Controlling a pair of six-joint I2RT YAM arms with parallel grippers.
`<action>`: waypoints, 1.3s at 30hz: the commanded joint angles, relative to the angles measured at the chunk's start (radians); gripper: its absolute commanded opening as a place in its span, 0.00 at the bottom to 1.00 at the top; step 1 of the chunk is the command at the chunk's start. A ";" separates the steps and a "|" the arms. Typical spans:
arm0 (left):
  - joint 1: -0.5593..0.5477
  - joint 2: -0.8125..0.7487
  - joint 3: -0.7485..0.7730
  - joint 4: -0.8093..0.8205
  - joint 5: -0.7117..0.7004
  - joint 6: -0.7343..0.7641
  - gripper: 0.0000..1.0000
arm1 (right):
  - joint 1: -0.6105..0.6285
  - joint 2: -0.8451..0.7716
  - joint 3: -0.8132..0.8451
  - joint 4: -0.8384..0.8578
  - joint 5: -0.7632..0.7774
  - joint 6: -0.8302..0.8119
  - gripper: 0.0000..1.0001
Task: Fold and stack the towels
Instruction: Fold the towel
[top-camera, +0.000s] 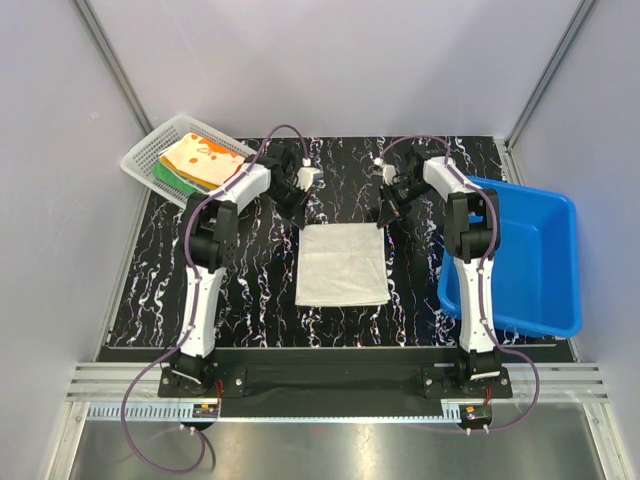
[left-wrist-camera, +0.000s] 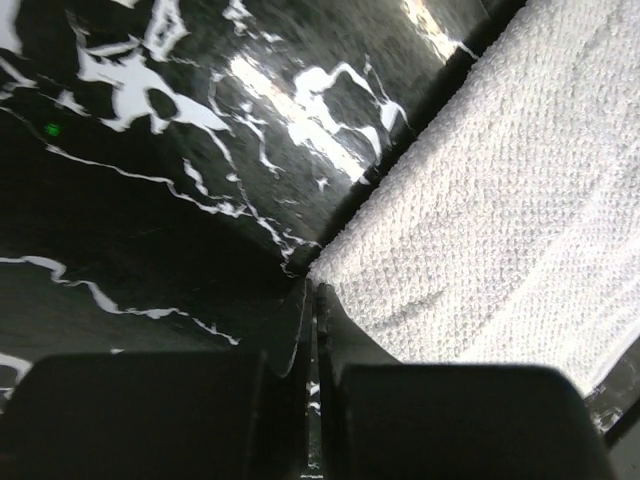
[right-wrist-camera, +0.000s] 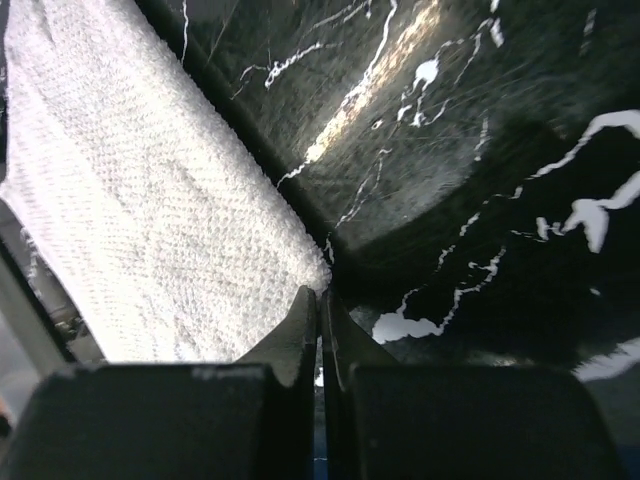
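A white towel (top-camera: 342, 265) lies flat in the middle of the black marbled table. My left gripper (top-camera: 299, 212) is at its far left corner and my right gripper (top-camera: 384, 217) at its far right corner. In the left wrist view the left gripper (left-wrist-camera: 312, 290) is shut, with the corner of the towel (left-wrist-camera: 500, 200) pinched at its tips. The right wrist view shows the right gripper (right-wrist-camera: 322, 292) likewise shut on the corner of the towel (right-wrist-camera: 130, 200). More towels sit folded in a basket: an orange-and-yellow one (top-camera: 205, 158) on top of a green one (top-camera: 165, 173).
The white mesh basket (top-camera: 140, 158) stands at the table's far left corner, behind my left arm. A blue tub (top-camera: 540, 265) sits at the right edge beside my right arm. Grey walls close in the back and sides.
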 joint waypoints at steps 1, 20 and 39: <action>0.020 -0.118 -0.040 0.130 -0.083 -0.032 0.00 | -0.005 -0.158 -0.044 0.183 0.048 0.016 0.00; 0.005 -0.350 -0.229 0.311 -0.192 -0.013 0.00 | 0.022 -0.480 -0.494 0.750 0.179 0.004 0.00; -0.061 -0.557 -0.435 0.337 -0.222 -0.009 0.01 | 0.088 -0.755 -0.865 0.981 0.374 0.035 0.00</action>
